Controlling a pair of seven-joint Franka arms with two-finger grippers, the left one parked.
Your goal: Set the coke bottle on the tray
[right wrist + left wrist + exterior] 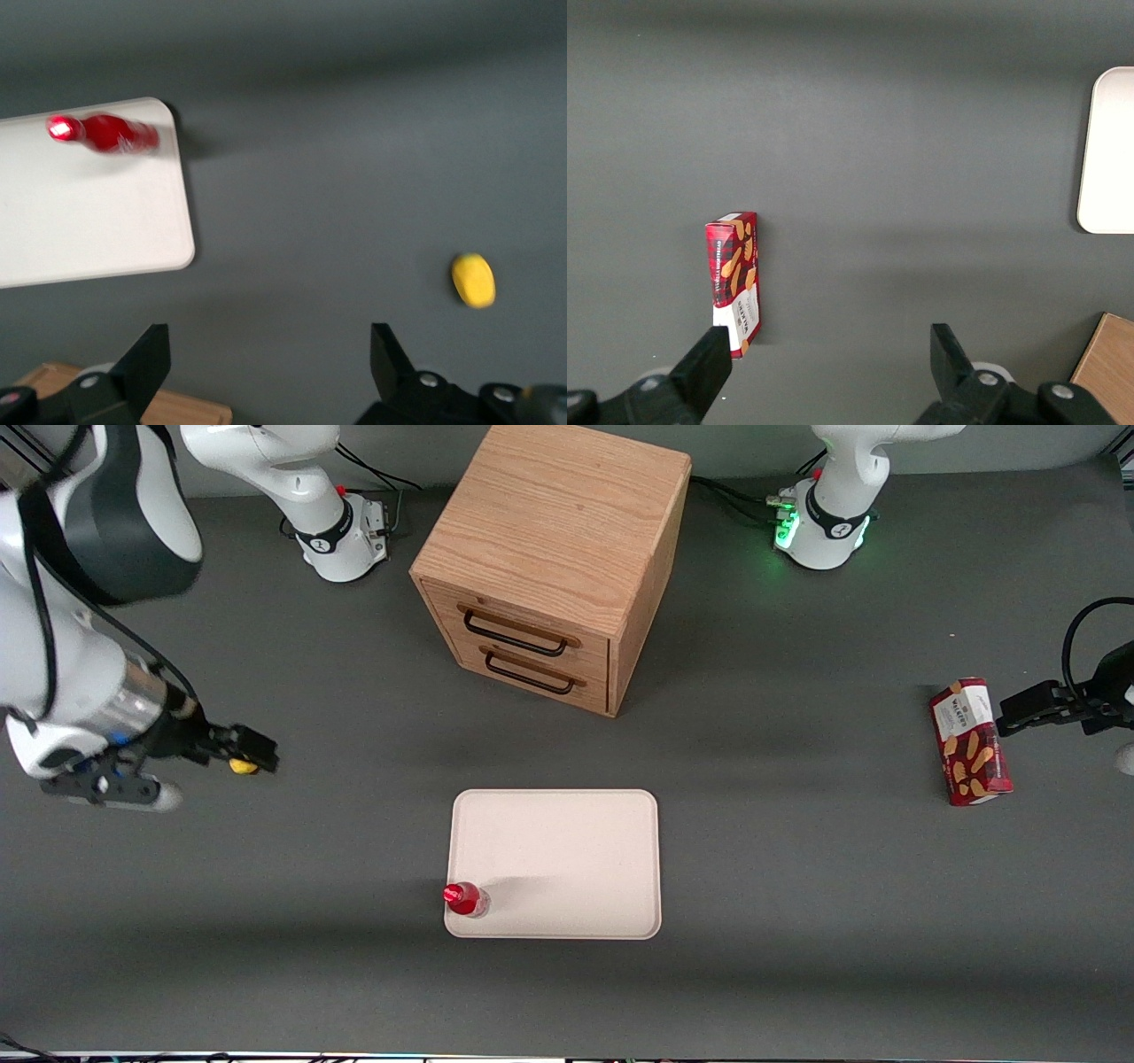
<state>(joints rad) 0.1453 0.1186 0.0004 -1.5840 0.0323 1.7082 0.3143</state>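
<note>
So at this point the small red coke bottle with the red cap [464, 898] was already standing upright on the big flat pale beige-pink tray [567, 841], right in one corner, the one nearest the front camera on the working arm's end. It sat just inside the low rim, so I'd call the placing basically done.

My right hand [252, 756] was well away from it, hanging over the dark grey surface [797, 921] out toward the working arm's end. Its two black fingers [146, 367] were spread wide with nothing between them, which was plain in the wrist view. From the hand, the bottle was off toward the middle of the surface and closer to the front camera. Its long axis pointed straight up, so the front view showed mostly the cap.

A little yellow lump [473, 280] lay on the surface well off to one side of the hand, about as far from it as the bottle was. Not part of the job, so I'd leave it.

My read: nothing left to grab. The only worry was how close the bottle stood to that corner rim, since a nudge could tip it off. With the hand that far out, I figured pulling the arm clear carried no risk.
</note>
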